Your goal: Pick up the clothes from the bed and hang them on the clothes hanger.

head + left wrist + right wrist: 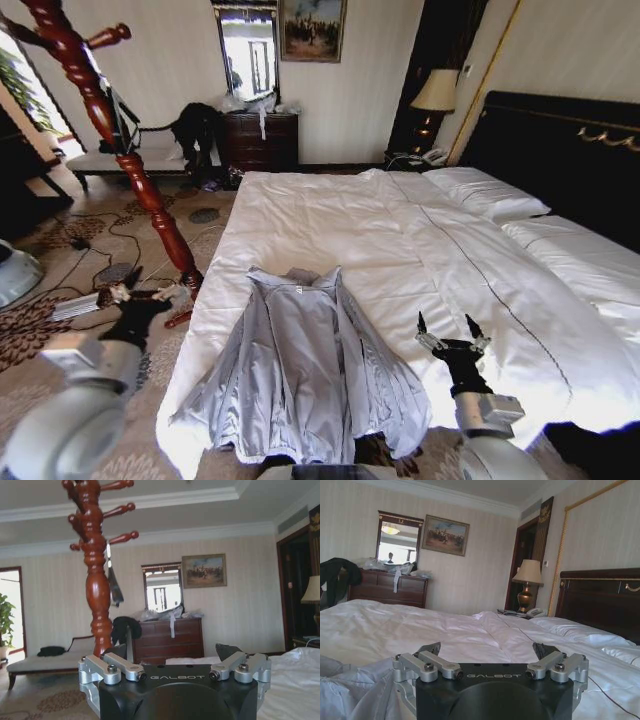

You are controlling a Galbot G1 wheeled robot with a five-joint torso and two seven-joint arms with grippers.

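Clearly the right hand (451, 338) is nearer: wide open and empty, just beside the grey jacket (300, 375), whose long axis runs collar-to-hem along the bed (420, 250). Left hand (150, 296), also open, hovers by the coat stand (120, 130).

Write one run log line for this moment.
jacket: flat on bed | right hand: open, beside it | left hand: open, near hanger

Right end effector (487, 652) spread open over white bed (470, 635), grey jacket (350, 690) beside, lamp (527, 582) beyond
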